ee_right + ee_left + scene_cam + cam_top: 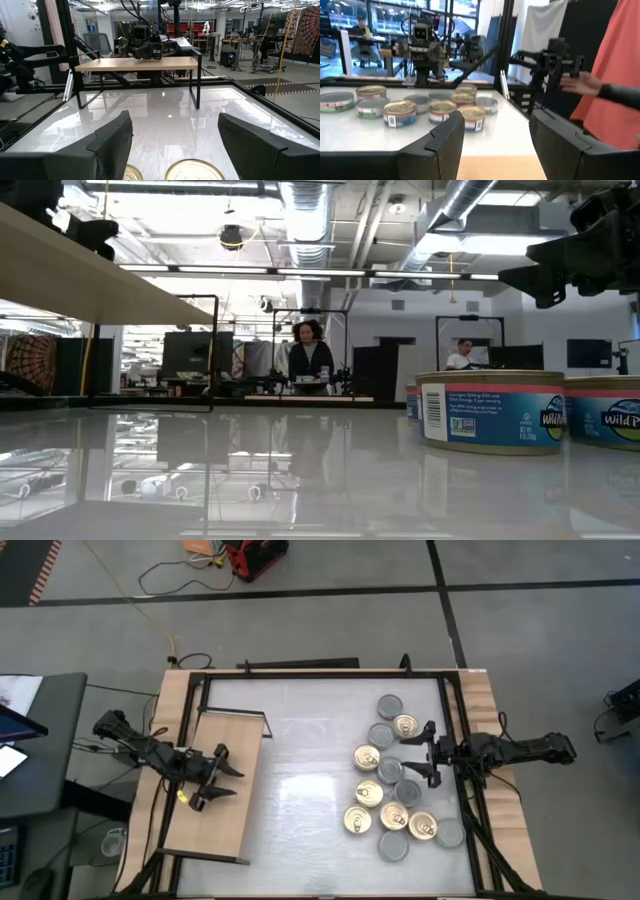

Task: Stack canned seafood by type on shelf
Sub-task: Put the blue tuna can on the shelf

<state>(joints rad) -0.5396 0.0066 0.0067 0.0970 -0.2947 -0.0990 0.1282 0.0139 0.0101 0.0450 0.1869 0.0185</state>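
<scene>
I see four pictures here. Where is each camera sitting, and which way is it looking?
High view: overhead, straight down on both arms, the tins and the shelf.
Low view: tabletop level, looking into the room; tins close by, an arm above.
Left wrist view: over the shelf, facing the tins; own fingers below.
Right wrist view: over the tins, facing the shelf.
The wrist views face each other.

Tins (395, 805): mix of gold pull-tab tops and plain silver-grey tops, side labels blue/white with a red band; shelf (215, 785) light wood with thin black frame; tabletop (300, 790) glossy white; both arms dark; orange-red cloth (615, 55) hanging beyond the table.
</scene>
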